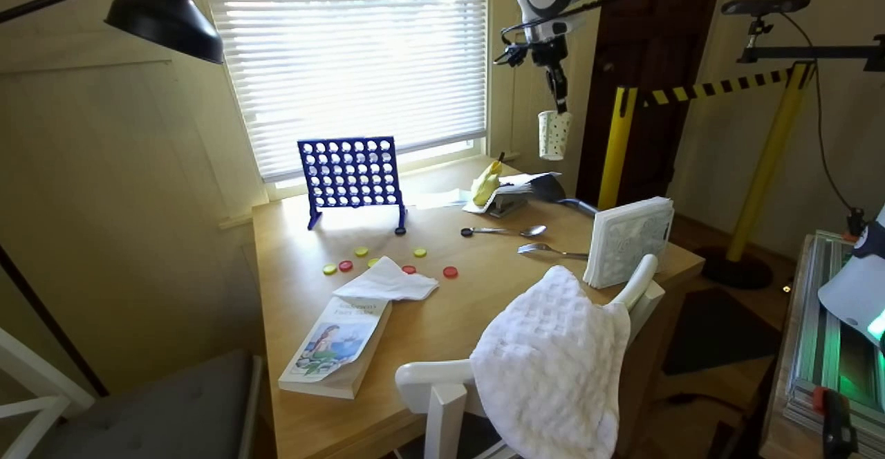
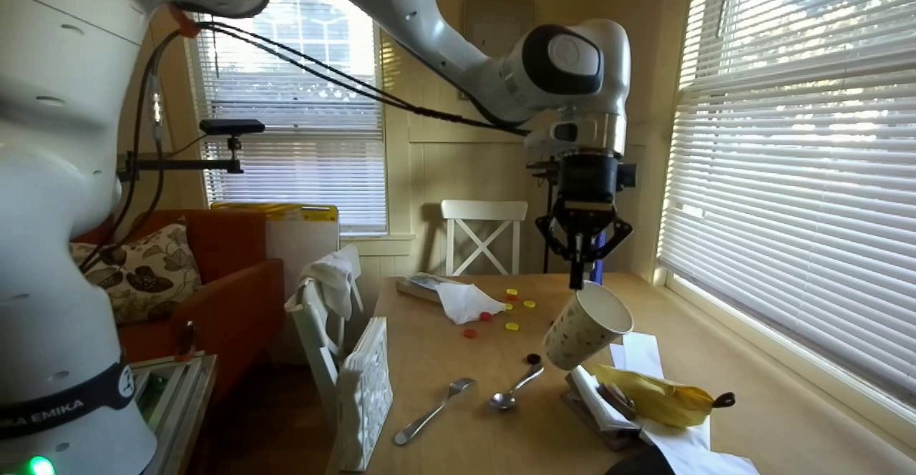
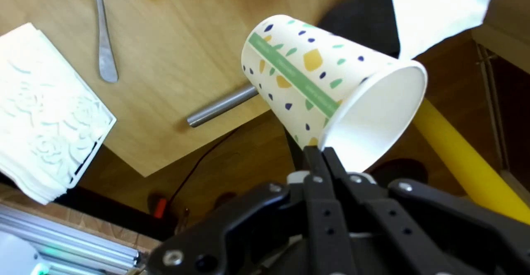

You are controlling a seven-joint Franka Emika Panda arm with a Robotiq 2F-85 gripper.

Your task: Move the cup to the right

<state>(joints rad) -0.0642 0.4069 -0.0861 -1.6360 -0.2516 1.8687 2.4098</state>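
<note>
The cup is a whitish paper cup with small coloured spots and a green stripe. It hangs in the air in both exterior views and fills the middle of the wrist view. My gripper is shut on the cup's rim, which also shows in the other pictures from outside and from the wrist. One fingertip is outside the wall and one inside. The cup is tilted in an exterior view, its mouth toward the window, and is held above the table's right part.
Below the cup lie a yellow item on papers, a spoon and a fork. A white square napkin holder stands at the table edge. The blue grid game, discs, book and a chair with white cloth are farther off.
</note>
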